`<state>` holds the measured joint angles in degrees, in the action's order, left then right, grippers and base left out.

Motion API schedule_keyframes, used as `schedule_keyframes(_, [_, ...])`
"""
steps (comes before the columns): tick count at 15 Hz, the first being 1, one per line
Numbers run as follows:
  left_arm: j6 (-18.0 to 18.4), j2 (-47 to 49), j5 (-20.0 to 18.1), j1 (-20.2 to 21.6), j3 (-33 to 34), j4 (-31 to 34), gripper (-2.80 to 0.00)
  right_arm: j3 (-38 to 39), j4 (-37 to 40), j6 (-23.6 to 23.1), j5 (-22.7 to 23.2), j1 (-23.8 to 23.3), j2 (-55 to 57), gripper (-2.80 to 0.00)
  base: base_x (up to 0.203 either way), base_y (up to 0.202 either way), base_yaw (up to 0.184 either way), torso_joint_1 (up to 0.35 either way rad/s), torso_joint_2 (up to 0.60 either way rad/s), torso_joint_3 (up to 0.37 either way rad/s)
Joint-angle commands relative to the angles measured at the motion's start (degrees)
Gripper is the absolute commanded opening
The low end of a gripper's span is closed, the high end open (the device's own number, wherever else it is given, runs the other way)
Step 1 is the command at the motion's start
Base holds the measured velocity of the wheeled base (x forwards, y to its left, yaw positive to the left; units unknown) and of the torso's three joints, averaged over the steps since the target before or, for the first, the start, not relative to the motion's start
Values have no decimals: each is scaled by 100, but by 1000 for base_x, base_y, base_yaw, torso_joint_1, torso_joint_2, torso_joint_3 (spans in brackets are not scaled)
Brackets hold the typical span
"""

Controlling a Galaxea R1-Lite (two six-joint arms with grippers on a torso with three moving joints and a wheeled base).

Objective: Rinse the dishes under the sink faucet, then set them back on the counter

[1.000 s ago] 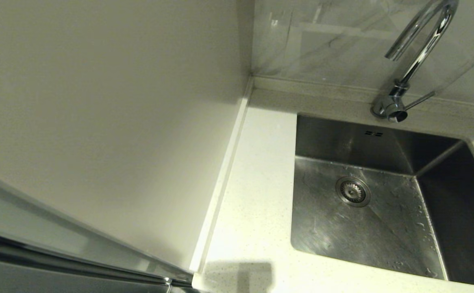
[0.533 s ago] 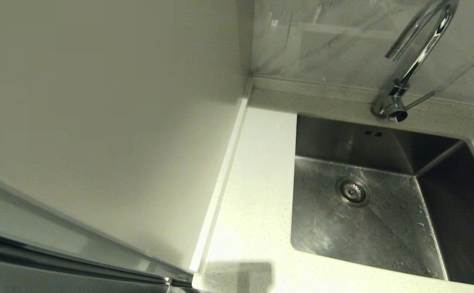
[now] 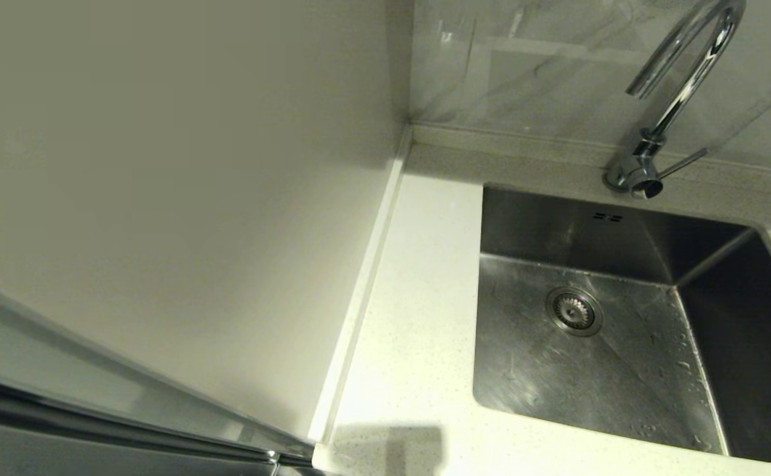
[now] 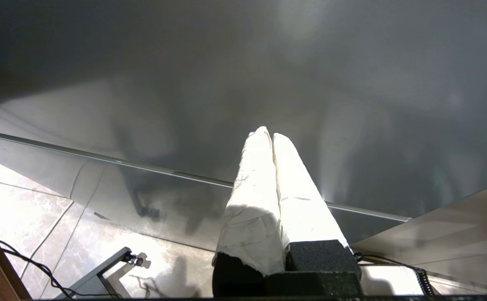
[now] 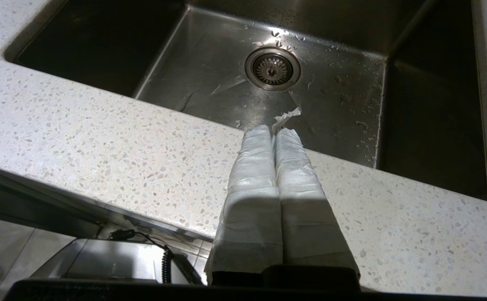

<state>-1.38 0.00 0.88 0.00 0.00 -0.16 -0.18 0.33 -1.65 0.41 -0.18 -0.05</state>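
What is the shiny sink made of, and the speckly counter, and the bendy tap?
The rectangular grey sink basin looks like brushed stainless steel: dull sheen, fine scratches, water drops clinging. The off-white speckled counter seems to be stone or a stone-like composite, smooth with small flecks. The tall curved tap looks like chrome-plated metal, with mirror-bright reflections.

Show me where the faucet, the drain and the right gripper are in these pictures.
faucet point(image 3: 684, 78), head view, on the curved chrome spout.
drain point(image 3: 574, 311), head view, on the round strainer in the sink floor.
right gripper point(image 5: 273, 133), right wrist view, between the two wrapped fingertips, shut together.
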Motion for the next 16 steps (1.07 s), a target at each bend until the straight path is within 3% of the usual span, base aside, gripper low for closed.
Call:
schedule_keyframes(1, [-3, -18, 2, -8, 0, -2, -280, 1, 2, -2, 2, 1, 5, -280, 0, 0, 0, 0, 0, 0])
schedule_keyframes(16, [-3, -18, 0, -7, 0, -2, -280, 1, 2, -2, 2, 1, 5, -280, 0, 0, 0, 0, 0, 0])
